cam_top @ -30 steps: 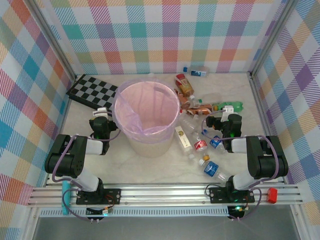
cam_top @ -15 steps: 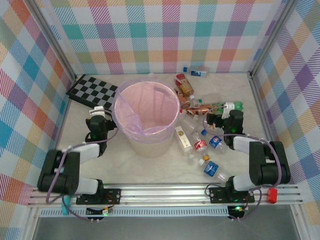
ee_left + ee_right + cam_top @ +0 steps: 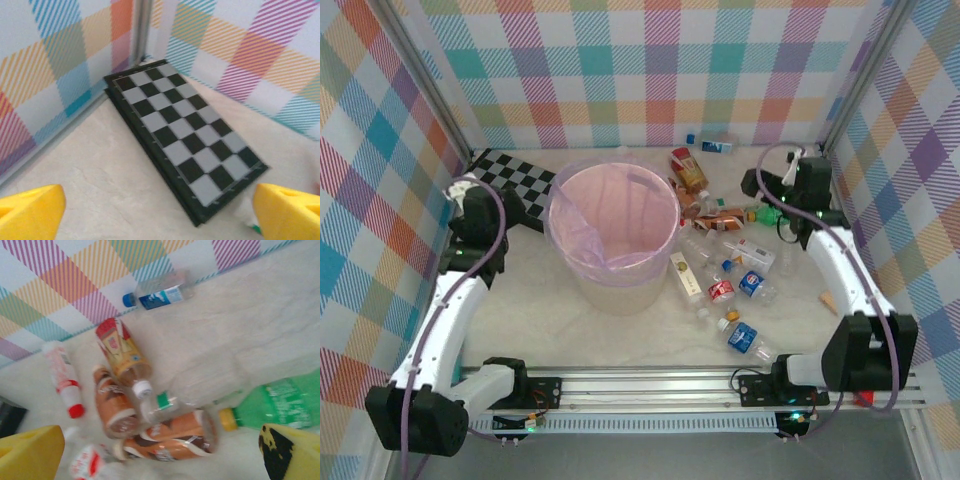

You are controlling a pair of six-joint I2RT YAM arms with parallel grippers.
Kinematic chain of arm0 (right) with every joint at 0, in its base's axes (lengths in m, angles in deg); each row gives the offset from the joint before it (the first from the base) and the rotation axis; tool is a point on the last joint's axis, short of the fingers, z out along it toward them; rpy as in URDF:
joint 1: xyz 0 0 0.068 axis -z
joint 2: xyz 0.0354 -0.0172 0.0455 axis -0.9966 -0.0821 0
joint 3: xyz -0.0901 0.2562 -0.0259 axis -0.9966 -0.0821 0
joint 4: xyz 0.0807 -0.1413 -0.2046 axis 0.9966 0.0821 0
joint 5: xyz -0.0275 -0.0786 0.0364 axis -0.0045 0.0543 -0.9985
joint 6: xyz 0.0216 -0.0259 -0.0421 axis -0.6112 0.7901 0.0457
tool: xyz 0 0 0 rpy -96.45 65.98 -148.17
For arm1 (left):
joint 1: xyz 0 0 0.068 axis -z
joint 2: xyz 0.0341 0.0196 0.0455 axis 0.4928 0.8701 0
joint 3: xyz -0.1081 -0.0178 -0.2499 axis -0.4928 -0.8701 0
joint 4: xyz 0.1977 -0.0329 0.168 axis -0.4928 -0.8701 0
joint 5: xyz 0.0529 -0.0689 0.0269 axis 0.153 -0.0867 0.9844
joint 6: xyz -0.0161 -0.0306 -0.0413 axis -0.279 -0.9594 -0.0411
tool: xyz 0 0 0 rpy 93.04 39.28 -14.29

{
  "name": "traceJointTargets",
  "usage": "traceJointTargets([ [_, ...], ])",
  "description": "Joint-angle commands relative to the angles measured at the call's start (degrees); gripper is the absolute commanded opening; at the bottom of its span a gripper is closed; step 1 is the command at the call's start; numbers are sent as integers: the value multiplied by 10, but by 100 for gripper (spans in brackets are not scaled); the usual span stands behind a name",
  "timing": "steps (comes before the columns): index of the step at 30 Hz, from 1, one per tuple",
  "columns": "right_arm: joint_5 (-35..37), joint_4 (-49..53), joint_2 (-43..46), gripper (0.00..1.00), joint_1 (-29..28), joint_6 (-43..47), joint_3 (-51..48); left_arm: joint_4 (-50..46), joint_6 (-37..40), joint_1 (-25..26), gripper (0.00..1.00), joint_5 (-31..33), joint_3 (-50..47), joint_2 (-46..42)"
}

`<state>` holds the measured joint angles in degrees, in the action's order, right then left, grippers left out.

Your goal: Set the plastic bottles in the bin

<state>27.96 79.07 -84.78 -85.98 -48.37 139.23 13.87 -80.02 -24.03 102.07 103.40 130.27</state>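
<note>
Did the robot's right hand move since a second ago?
Yes. The right gripper went mostly upward, away from the table top, and the green bottle is still ahead of its fingers.

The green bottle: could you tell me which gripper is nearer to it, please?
Right. The right gripper hovers close by the green bottle; the left gripper is across the bin, over the checkerboard.

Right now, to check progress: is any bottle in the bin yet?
No, the bin holds nothing but its liner, while the bottles lie on the table to its right.
</note>
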Motion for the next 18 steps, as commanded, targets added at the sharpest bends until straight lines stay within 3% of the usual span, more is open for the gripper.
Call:
traceJointTargets([
  [1,-72,65,-85,100,2,-131,50,-142,-30,0,85,-120,88,-9],
  [3,-80,36,-139,98,-1,-182,84,-193,-19,4,83,-182,157,13],
  [8,-43,-13,-258,97,-17,-278,175,-246,-2,48,83,-245,237,31],
  [14,-21,-29,-399,95,-32,-348,298,-275,5,109,84,-268,256,61],
  [18,-3,16,-485,95,-34,-364,405,-305,9,129,83,-256,251,65],
])
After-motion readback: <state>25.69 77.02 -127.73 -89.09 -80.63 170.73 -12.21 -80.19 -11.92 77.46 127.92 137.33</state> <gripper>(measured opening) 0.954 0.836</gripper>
